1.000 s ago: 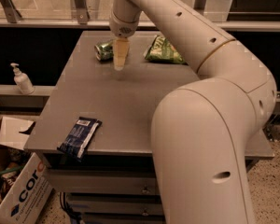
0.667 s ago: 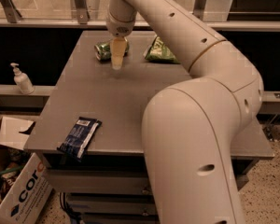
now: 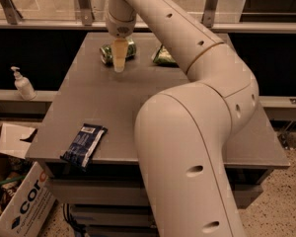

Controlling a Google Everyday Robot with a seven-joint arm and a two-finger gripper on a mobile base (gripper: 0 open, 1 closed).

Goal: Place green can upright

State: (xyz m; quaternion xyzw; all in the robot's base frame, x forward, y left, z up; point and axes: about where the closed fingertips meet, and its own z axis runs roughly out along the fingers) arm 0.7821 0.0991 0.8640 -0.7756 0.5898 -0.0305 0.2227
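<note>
The green can [image 3: 108, 53] lies on its side near the far left of the grey table [image 3: 113, 107], its silver end facing left. My gripper [image 3: 119, 63] hangs from the long white arm directly in front of the can, its pale fingers [image 3: 119, 53] pointing down and covering the can's middle. Only one narrow pale shape of the fingers shows. The can's right end shows just past the fingers.
A green crinkly snack bag [image 3: 163, 57] lies to the right of the can, partly behind the arm. A dark blue snack packet [image 3: 84, 144] lies at the table's front left edge. A soap dispenser [image 3: 22, 83] and a cardboard box [image 3: 19, 201] stand left of the table.
The gripper has moved a little to the left and now overlaps the can's middle. The arm's elbow has swung to the left.
</note>
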